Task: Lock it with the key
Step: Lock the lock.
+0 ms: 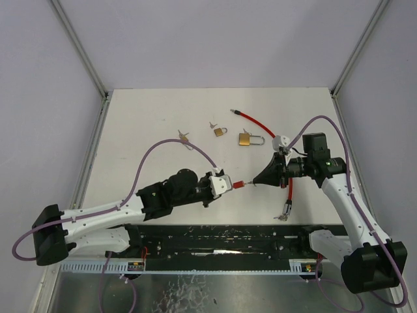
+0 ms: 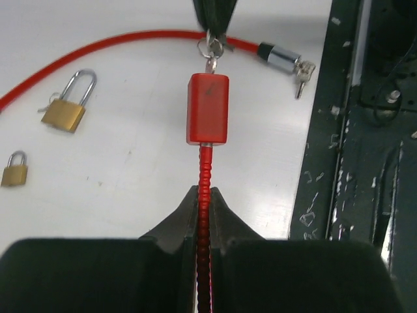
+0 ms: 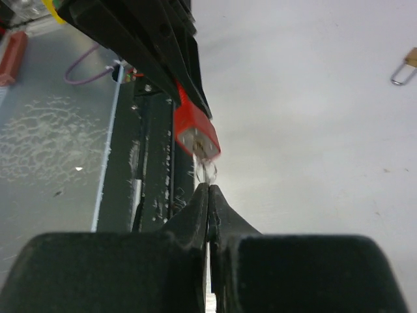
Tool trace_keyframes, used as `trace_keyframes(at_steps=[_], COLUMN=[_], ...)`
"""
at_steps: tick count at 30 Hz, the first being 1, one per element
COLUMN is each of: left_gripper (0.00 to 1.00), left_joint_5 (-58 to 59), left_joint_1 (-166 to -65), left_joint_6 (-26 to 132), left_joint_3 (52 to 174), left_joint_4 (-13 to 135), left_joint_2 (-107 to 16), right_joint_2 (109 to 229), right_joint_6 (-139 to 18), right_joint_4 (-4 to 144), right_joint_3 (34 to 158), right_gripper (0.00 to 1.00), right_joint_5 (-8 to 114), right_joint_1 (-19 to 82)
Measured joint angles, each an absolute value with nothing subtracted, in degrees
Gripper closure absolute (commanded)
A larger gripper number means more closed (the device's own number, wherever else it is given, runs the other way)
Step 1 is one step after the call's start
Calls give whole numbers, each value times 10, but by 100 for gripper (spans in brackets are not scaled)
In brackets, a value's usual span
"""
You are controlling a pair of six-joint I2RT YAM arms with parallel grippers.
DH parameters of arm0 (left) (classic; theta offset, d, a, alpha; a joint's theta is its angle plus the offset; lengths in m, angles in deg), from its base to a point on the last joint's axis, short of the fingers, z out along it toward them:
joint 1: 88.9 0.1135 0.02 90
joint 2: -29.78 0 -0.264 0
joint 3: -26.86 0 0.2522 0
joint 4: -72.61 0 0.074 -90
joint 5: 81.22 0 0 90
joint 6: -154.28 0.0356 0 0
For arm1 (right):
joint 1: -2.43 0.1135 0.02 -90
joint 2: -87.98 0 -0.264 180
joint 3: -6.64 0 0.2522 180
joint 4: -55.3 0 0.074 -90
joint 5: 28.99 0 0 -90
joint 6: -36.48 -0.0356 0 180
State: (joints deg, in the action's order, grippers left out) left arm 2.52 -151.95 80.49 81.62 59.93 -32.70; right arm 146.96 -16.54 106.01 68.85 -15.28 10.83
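Note:
A small red lock body with a ribbed red cable hangs above the table between my two grippers. My left gripper is shut on the ribbed cable just behind the lock body. A silver key on a ring sits in the lock's far end. My right gripper is shut on that key; in the right wrist view its jaws meet just below the key ring and the red lock.
Three brass padlocks and loose keys lie at the back. A long red cable runs under the right arm to a metal end with keys. A black rail lines the near edge.

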Motion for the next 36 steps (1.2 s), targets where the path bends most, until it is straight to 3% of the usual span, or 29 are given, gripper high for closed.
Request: trace_keyframes(at_steps=[2,3,4,11,18,22,28,32,36], left_gripper=[100,100,100,100,100,100,100,100,100], left_joint_5=[40,43,40,-29,-91,-99,-86,-83,-80], left_joint_1=[-1522,-1521,-1521,-1518,-1518,-1517,-1515,-1514,-1512], left_joint_6=[809,811,811,815,815,804,792,791,791], left_joint_3=[797,784,776,772,788,819,863,864,864], left_joint_4=[596,583,571,516,510,507,492,480,476], left_joint_2=[-304,-291,-284,-303,-317,-344,-401,-407,-405], right_joint_2=[1464,1461,1459,1405,1365,1377,1403,1399,1394], right_joint_6=[-159,-148,-137,46,175,193,71,-21,-45], right_joint_4=[1062,1065,1071,1155,1177,1164,1057,990,970], right_joint_3=[691,692,693,705,689,657,614,598,584], right_gripper=[83,67,58,30,32,45,56,73,71], right_joint_5=[-144,-134,-129,-93,-52,-13,4,5,26], right_joint_1=[105,97,92,84,187,226,243,244,247])
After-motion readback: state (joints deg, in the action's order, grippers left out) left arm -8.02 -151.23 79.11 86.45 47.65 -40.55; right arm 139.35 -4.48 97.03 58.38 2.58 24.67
